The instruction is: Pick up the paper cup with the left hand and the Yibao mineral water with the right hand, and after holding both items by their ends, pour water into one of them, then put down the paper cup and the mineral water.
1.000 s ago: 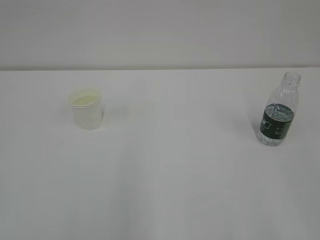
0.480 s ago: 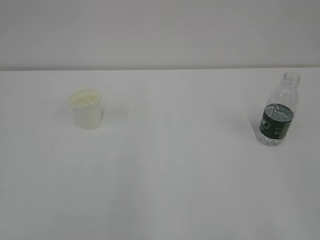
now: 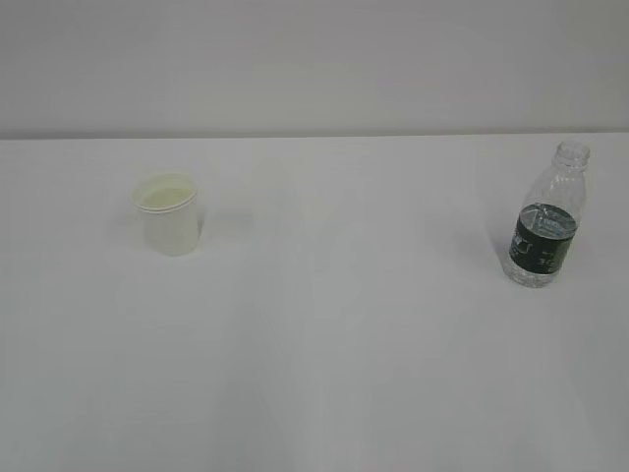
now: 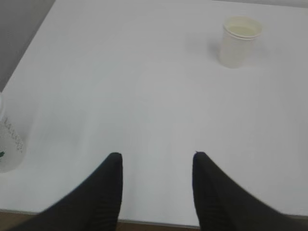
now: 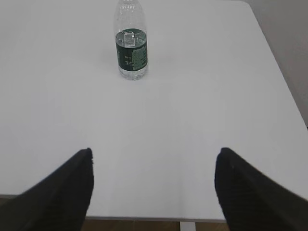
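The paper cup (image 3: pixel 168 213) stands upright on the white table at the left; it also shows far ahead in the left wrist view (image 4: pixel 239 40). The Yibao mineral water bottle (image 3: pixel 548 218), clear with a dark green label and no cap, stands upright at the right; it also shows in the right wrist view (image 5: pixel 131 42). My left gripper (image 4: pixel 157 156) is open and empty above the table's near edge, far from the cup. My right gripper (image 5: pixel 154 153) is wide open and empty above the near edge, well short of the bottle. Neither arm shows in the exterior view.
The white table (image 3: pixel 334 344) ends at a pale wall behind. In the left wrist view a clear bottle's edge (image 4: pixel 7 144) shows at the far left. The table's right edge and corner (image 5: pixel 269 43) show in the right wrist view.
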`<state>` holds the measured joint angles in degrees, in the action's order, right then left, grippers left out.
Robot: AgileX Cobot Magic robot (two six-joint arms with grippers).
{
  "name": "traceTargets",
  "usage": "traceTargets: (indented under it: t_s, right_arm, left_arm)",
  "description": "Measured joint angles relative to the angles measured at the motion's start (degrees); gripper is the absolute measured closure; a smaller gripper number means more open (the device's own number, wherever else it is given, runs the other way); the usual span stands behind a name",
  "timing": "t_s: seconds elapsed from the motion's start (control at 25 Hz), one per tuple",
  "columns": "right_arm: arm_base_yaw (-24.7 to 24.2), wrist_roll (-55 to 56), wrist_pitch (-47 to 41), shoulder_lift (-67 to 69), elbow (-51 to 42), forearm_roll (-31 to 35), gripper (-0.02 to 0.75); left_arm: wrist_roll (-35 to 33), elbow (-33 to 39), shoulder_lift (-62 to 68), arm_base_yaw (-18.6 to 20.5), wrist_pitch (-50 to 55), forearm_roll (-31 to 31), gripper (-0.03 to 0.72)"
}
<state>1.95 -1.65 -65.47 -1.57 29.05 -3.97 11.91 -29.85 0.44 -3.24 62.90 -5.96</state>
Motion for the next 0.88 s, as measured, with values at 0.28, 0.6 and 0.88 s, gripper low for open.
traceTargets:
  t_s: [0.28, 0.6, 0.88]
  right_arm:
    - [0.00, 0.00, 0.00, 0.00, 0.00, 0.00, 0.147]
    - [0.00, 0.00, 0.00, 0.00, 0.00, 0.00, 0.148]
    - [0.00, 0.00, 0.00, 0.00, 0.00, 0.00, 0.147]
  left_arm:
    - [0.09, 0.00, 0.00, 2.82, 0.12, 0.00, 0.342]
    - [0.09, 0.00, 0.00, 2.82, 0.24, 0.00, 0.342]
    - [0.09, 0.00, 0.00, 2.82, 0.24, 0.00, 0.342]
